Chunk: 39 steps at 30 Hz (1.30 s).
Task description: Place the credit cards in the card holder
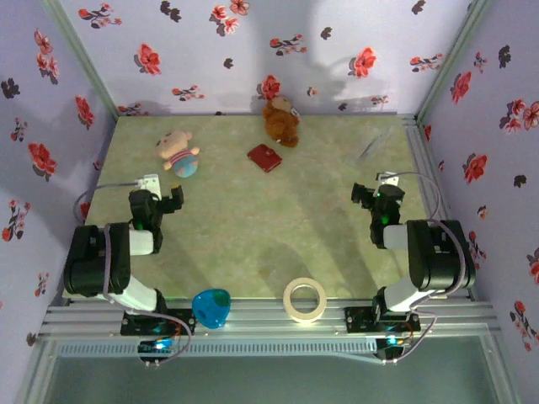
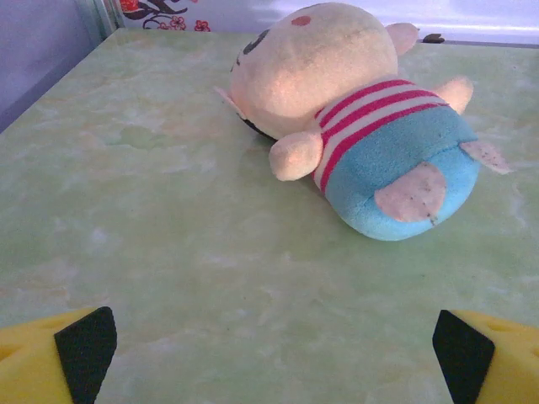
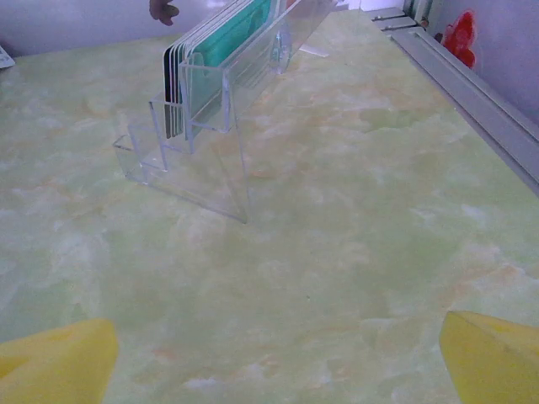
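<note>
At the near edge, 1 blue heart [image 1: 210, 307] and 1 tape ring [image 1: 304, 300] lay between the 2 arm bases. Both arms were folded low over the table [image 1: 269, 236], with their grippers pointing toward the far side. The left gripper [image 1: 158, 200] hung at the left, jaws wide and holding nothing. Its wrist view showed 1 striped pig [image 2: 362, 126] lying on its side just beyond. The right gripper [image 1: 376, 199] hung at the right, jaws likewise wide and bare. Beyond it stood 1 clear stand [image 3: 194, 135] with the cards [image 3: 232, 42] upright in its rear slot, a teal face foremost. Their count could not be told, and the frame cut off their tops. From above, the stand was only a faint glint. The wallet [image 1: 264, 157], 1 red square, lay toward the far side, well apart from both grippers. 1 brown bear [image 1: 280, 120] sat just beyond it at the far wall.
</note>
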{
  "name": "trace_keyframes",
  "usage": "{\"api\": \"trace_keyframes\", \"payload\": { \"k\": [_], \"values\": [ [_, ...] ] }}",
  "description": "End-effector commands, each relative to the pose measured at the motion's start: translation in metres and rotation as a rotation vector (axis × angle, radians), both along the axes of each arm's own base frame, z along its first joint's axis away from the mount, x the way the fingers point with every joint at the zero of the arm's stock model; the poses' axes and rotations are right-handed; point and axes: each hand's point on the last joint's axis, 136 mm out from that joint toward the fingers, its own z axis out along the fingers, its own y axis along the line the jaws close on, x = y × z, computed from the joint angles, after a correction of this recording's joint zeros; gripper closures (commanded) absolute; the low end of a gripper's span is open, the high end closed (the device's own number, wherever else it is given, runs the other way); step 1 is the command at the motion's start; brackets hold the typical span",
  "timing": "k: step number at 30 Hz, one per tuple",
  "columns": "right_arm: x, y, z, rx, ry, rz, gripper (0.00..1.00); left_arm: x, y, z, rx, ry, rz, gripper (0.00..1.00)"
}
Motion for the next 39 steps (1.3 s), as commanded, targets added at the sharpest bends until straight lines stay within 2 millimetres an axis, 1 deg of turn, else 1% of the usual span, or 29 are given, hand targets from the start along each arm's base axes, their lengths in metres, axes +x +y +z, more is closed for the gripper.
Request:
{"api": "trace_keyframes", "payload": {
  "k": [1,6,8,10,33,35,37,38,39],
  "values": [
    [0.005,-0.001,0.007,0.001,-0.019,0.005,0.01,0.005,0.001,0.007,0.008,-0.018,0.011,0.00],
    [0.005,-0.001,0.007,0.001,-0.018,0.005,0.01,0.006,0.000,0.007,0.010,-0.017,0.004,0.00],
    [0.005,-0.001,0.006,0.001,-0.016,0.005,0.01,0.007,-0.005,0.007,0.004,-0.009,-0.023,0.00],
    [0.005,-0.001,0.006,0.001,-0.017,0.005,0.01,0.008,-0.010,0.006,0.034,0.001,-0.052,0.00],
    [0.005,-0.001,0.007,0.006,-0.020,0.005,0.01,0.008,-0.010,0.006,0.035,-0.001,-0.050,0.00],
    [0.003,-0.002,0.009,0.002,-0.029,-0.001,0.01,0.008,-0.009,0.006,0.038,-0.002,-0.043,0.00],
    [-0.001,-0.006,0.019,0.001,-0.050,-0.026,0.01,0.007,-0.006,0.008,0.035,-0.009,-0.020,0.00],
    [-0.002,-0.008,0.027,0.001,-0.055,-0.039,0.01,0.005,-0.006,0.014,0.036,-0.023,-0.021,0.00],
    [-0.006,-0.009,0.033,0.009,-0.021,-0.051,0.01,0.002,-0.005,0.022,0.038,-0.042,-0.014,0.00]
  ]
}}
